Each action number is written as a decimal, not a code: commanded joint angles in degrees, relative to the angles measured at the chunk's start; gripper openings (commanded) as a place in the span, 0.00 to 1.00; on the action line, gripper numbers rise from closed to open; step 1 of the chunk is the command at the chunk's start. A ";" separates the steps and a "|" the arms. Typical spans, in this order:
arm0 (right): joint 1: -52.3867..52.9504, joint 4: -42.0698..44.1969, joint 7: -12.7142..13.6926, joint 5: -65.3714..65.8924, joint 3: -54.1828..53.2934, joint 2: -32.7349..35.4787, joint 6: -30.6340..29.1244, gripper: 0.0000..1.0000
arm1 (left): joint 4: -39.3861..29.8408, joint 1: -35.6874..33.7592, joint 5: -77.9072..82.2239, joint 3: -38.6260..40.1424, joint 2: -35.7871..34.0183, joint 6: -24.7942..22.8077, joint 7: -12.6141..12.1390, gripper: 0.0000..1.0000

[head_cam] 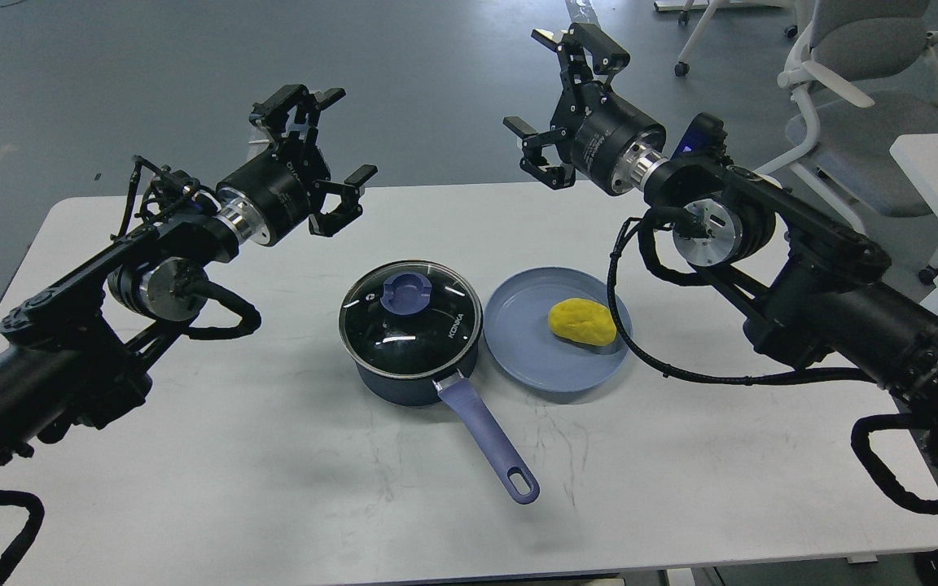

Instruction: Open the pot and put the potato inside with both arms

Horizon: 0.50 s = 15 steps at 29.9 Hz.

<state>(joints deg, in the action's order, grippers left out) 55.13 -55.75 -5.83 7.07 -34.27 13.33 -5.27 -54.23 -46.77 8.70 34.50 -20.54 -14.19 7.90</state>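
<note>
Here, from our head view, the pot (pixel 410 330) sits mid-table (pixel 273 488) with its glass lid (pixel 409 308) on, and the potato (pixel 582 322) lies on the blue plate (pixel 530 358) just beside it on the right. Our left gripper (pixel 324 138) and right gripper (pixel 546 85) both hover above the table's far side, fingers spread wide, holding nothing.

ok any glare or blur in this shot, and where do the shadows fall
Head view: sharp throughout, no motion blur. Short white glare streaks sit on the glass lid of the pot, yet its blue knob and the printed lettering stay readable. Shadows are soft and faint under the pot handle and beside the potato on the plate. Both grippers, left and right, show clearly with fingers spread.
</note>
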 commanded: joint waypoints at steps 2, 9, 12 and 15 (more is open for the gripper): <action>0.06 0.11 0.03 0.05 0.08 -0.06 0.00 1.00 | 0.00 -0.08 0.00 -0.04 0.06 -0.05 -0.08 0.98; 0.24 0.20 0.03 1.45 1.83 -0.32 -0.09 1.00 | 0.00 -0.08 0.00 -0.04 -0.11 0.39 -0.25 0.98; 0.33 0.20 0.12 1.54 1.83 -0.23 -0.09 1.00 | 0.00 -0.17 0.00 -0.04 -0.11 0.39 -0.34 0.98; 0.42 0.20 0.03 1.54 1.83 -0.06 -0.09 1.00 | -0.08 -0.34 0.00 -0.04 -0.11 0.30 -0.34 0.98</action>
<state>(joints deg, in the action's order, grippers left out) 55.46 -55.55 -5.72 8.58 -32.46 13.12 -5.37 -54.23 -46.95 8.70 34.42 -20.66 -13.80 7.58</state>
